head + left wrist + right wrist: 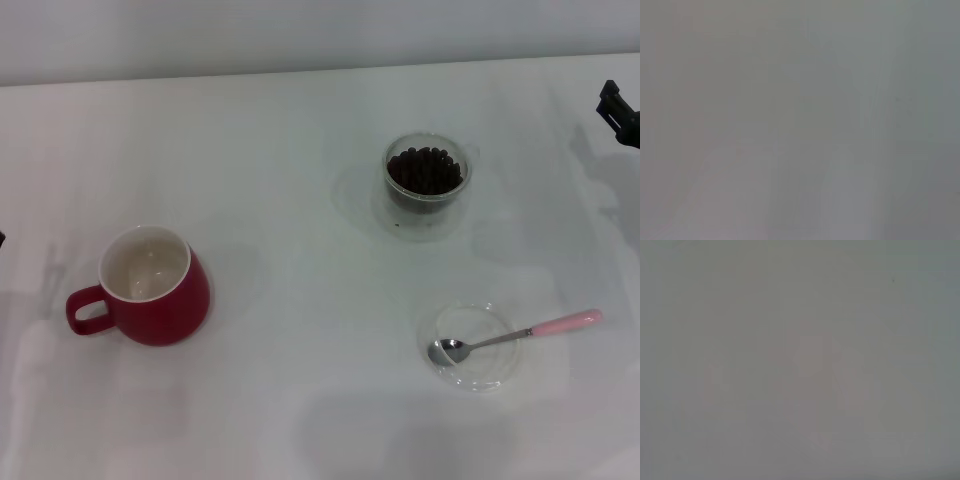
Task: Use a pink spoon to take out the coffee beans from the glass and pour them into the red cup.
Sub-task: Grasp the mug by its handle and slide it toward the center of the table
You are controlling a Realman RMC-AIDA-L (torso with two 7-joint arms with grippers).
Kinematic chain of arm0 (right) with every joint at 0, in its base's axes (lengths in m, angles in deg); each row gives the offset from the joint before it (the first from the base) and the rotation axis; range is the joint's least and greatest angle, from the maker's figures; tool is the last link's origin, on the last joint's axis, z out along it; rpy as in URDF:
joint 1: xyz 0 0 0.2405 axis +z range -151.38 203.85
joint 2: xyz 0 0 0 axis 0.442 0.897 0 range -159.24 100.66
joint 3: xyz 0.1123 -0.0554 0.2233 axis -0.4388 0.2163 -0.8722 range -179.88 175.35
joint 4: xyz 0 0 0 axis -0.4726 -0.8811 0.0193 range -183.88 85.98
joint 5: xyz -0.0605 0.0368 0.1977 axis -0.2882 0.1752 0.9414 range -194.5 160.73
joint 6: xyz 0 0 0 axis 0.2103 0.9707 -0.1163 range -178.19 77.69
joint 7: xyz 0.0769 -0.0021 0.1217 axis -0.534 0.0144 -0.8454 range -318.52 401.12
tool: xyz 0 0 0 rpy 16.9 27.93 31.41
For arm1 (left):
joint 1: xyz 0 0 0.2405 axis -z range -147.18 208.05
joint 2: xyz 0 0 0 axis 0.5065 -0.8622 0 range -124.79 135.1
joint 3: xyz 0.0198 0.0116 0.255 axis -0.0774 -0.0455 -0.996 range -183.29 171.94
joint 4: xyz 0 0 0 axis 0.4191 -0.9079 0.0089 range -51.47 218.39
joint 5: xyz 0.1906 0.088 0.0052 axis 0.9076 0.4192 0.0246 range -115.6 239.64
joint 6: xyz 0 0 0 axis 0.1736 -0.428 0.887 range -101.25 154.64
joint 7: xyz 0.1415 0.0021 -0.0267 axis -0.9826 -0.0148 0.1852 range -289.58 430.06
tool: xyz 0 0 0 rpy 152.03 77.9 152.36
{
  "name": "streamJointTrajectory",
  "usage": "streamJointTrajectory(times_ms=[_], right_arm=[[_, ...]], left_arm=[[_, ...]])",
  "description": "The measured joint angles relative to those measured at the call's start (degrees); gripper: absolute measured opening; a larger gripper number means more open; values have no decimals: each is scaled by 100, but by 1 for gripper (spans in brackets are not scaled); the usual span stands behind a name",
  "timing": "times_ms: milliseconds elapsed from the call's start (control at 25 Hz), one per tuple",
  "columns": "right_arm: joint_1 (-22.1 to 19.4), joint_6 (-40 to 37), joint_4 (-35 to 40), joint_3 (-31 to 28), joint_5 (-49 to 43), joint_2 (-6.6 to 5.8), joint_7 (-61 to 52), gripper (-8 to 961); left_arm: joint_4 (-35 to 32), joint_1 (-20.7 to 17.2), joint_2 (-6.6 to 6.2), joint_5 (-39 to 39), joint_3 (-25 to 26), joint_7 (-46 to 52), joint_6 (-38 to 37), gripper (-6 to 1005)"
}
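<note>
Nothing is grasped at this moment. Right gripper (618,112) shows only as a dark edge at about 2 o'clock on the worktop (300,420), well apart from every object; cannot tell whether it is released or clenched. Left gripper is not in view, and both wrist views show only blank pale surface. The pink spoon (515,336) lies at about 4 o'clock, its shiny metal bowl resting in a shallow clear saucer (470,346) and its pale pink handle overhanging the rim, pointing toward 3 o'clock. The glass (427,183), a short, round, clear, double-walled tumbler, stands toward 1 o'clock and holds the coffee beans (425,170), a heap of small, dark, oval pieces. The red cup (150,285), glossy, squat and rounded with a white interior that looks empty, sits at about 8 o'clock with its loop handle turned toward 9 o'clock. Risks, as judged: the slim, smooth handle lies low, so a pinch may slip or tip the saucer, which looks light and likely to slide. The glass mouth is narrow, so a scoop entering off-centre could push the tumbler or flick beans out. Glass and cup stand well apart, so a tilted spoon would shed beans in transit.
</note>
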Motion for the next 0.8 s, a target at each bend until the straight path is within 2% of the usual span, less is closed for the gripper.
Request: streamJointTrajectory(times_ms=[440, 600, 800], right_arm=[[3, 0, 0, -3, 0, 9, -2, 872], [3, 10, 0, -1, 0, 10, -3, 873], [-25, 27, 0, -1, 7, 11, -3, 874]], left_arm=[[-4, -150, 6, -1, -56, 40, -132, 860], [3, -229, -2, -2, -288, 57, -263, 859], [185, -513, -9, 0, -897, 73, -702, 860]])
